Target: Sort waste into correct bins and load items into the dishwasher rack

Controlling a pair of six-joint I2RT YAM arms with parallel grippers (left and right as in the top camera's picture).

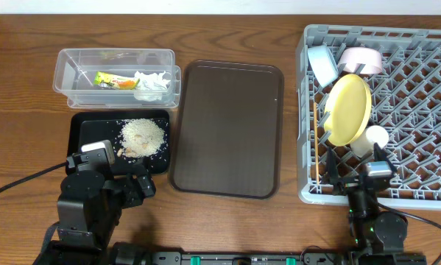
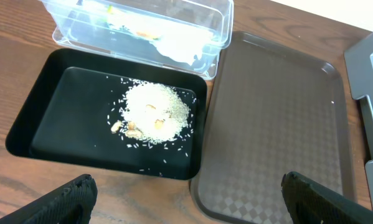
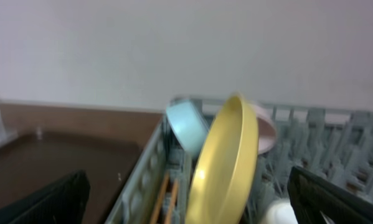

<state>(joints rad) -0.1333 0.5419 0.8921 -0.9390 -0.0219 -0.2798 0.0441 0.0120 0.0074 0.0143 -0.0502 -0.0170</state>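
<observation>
Jaws wide and empty, the left gripper (image 2: 195,200) hangs below the black tray's (image 2: 30,134) crumbs (image 2: 155,115), lower left; the right gripper (image 3: 192,202) faces the yellow plate (image 3: 226,162), on edge in the rack (image 1: 426,40).

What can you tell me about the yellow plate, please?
The yellow plate is round, plain and matte, plastic by the look of it. It stands on edge, leaning, among the pegs near the left side of the rack. The blue bowl stands close behind it, and the cup lies by its lower edge.
</observation>
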